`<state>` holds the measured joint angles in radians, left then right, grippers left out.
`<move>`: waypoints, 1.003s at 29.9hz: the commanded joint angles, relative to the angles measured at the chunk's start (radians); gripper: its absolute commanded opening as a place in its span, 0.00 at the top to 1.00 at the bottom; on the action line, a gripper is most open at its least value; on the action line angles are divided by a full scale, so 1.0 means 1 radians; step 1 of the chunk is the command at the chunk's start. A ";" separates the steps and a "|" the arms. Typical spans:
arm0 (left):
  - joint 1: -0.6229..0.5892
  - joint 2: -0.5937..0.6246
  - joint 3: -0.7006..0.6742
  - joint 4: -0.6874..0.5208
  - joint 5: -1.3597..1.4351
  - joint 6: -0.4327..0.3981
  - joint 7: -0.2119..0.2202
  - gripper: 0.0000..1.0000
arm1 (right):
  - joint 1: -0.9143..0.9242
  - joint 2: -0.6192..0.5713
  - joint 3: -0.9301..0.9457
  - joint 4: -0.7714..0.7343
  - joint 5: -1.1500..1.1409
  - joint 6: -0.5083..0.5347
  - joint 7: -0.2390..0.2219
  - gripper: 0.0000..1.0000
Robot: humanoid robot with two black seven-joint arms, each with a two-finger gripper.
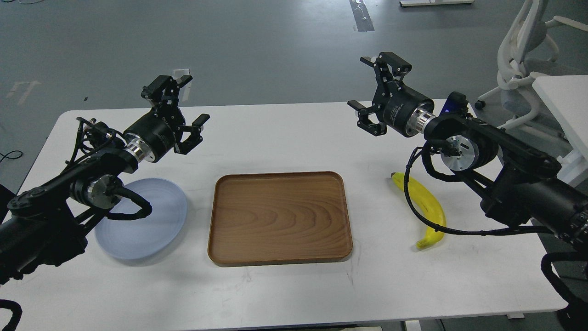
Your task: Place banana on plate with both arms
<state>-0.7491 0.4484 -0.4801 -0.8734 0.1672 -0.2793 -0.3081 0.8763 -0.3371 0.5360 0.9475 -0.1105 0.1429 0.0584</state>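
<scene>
Banana (425,204) lies on the table at far right, under my right arm's cable, well apart from the plate (151,225) at far left; tray (280,216) sits between. Left gripper (183,105) hangs above the plate, fingers apart, empty; right gripper (374,92) likewise spread, raised beyond the banana. Risks: cable may drag the banana on descent; glossy curve may roll from the pinch; handover over the tray may drop it there.
</scene>
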 commanded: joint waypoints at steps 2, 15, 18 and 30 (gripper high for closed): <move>-0.003 0.004 0.000 0.002 0.000 -0.001 0.003 0.02 | 0.009 0.004 -0.017 -0.021 0.000 -0.002 0.000 0.01; -0.006 -0.001 0.002 -0.006 0.000 0.006 0.024 0.02 | 0.036 0.018 -0.021 -0.045 0.000 0.000 0.000 0.01; -0.006 -0.004 0.003 -0.006 0.000 0.006 0.029 0.02 | 0.036 0.018 -0.021 -0.045 0.000 0.000 0.000 0.01; -0.012 -0.005 0.017 -0.001 0.011 0.058 0.018 0.02 | 0.033 0.021 -0.048 -0.045 0.000 0.000 0.001 0.01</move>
<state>-0.7567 0.4433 -0.4682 -0.8748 0.1717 -0.2485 -0.2871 0.9097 -0.3181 0.4941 0.9028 -0.1105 0.1440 0.0594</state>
